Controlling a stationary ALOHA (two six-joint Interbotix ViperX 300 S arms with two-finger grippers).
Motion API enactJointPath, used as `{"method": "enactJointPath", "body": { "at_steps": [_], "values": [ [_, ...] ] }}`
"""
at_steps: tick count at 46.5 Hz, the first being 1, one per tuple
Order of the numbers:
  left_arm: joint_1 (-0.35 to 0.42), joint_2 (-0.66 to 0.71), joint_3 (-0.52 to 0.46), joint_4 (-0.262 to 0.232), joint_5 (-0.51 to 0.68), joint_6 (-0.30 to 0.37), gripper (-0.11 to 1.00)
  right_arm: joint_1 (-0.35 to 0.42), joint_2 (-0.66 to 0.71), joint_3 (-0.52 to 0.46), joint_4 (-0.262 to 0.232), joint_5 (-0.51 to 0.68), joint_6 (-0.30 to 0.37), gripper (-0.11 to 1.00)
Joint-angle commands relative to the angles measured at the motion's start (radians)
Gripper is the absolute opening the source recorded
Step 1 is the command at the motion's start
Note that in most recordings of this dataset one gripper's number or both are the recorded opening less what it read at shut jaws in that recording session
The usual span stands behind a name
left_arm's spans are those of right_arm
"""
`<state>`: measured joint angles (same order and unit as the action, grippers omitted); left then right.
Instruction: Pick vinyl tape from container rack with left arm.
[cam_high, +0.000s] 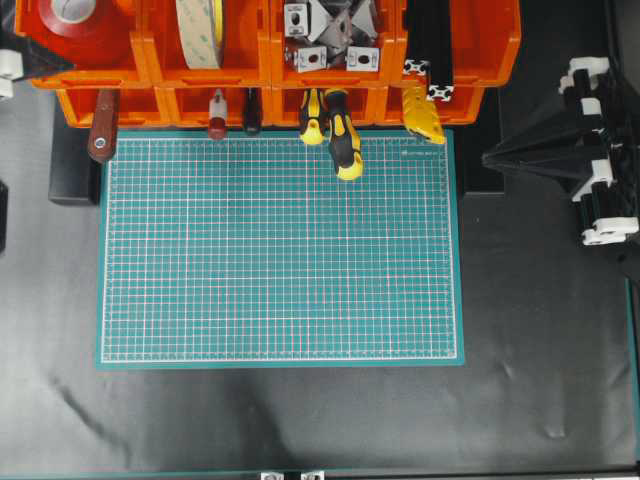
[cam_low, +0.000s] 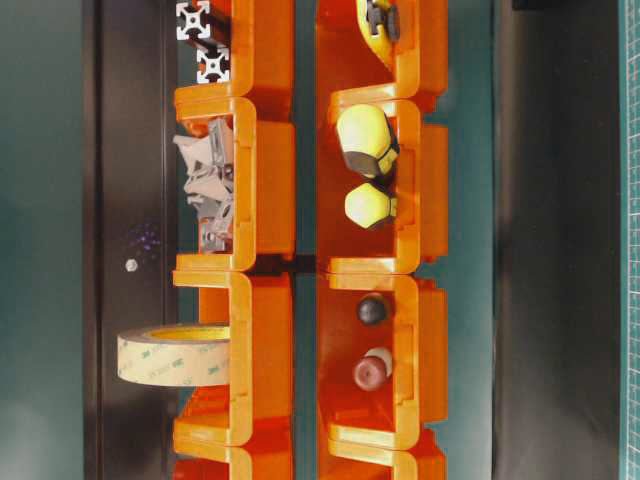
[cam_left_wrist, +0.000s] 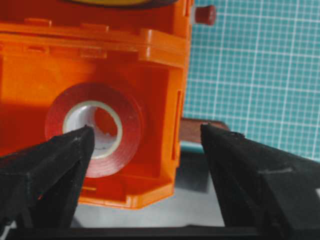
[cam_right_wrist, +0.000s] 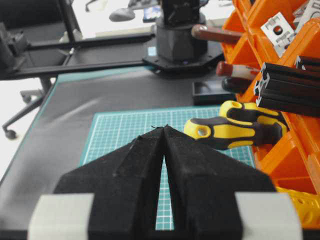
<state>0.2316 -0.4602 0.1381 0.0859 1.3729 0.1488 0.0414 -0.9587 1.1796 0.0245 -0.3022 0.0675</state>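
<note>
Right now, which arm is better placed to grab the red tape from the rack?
Left. Its gripper is open right in front of the vinyl tape in the container rack. The right gripper is shut, parked beyond the mat's right edge.

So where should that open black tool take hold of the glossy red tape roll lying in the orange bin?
Probably across the ring's wall, one finger in the pale core, one outside. The glossy red tape roll lies flat in the corner orange plastic bin, hole facing up, so coming straight down suits it. The left tool hangs open above, one fingertip already over the core.
</note>
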Motion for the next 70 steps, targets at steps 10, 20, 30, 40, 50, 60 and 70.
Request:
{"method": "enactJointPath", "body": {
  "at_steps": [10, 20, 30, 40, 50, 60, 70],
  "values": [
    [0.015, 0.014, 0.063, 0.003, -0.009, -0.002, 0.83, 0.012, 0.005, -0.031, 0.002, -0.008, -0.002, 0.01],
    [0.015, 0.011, 0.077, 0.003, -0.009, -0.003, 0.82, 0.011, 0.005, -0.029, 0.002, -0.008, -0.003, 0.01],
    [0.025, 0.015, 0.072, 0.003, -0.015, -0.003, 0.78, 0.011, 0.005, -0.029, 0.002, -0.008, -0.005, 0.01],
    [0.046, 0.015, 0.069, 0.003, -0.060, 0.021, 0.45, 0.011, 0.005, -0.028, 0.002, -0.009, -0.005, 0.01],
    [0.046, 0.017, 0.038, 0.003, -0.072, 0.110, 0.18, 0.011, 0.005, -0.028, 0.002, -0.008, -0.005, 0.01],
    [0.012, 0.021, -0.152, 0.003, 0.005, 0.103, 0.18, 0.011, 0.005, -0.028, 0.002, -0.008, -0.005, 0.01],
    [-0.149, 0.038, -0.296, 0.002, 0.038, 0.046, 0.18, 0.011, 0.005, -0.028, 0.002, -0.014, -0.006, 0.01]
  ]
}}
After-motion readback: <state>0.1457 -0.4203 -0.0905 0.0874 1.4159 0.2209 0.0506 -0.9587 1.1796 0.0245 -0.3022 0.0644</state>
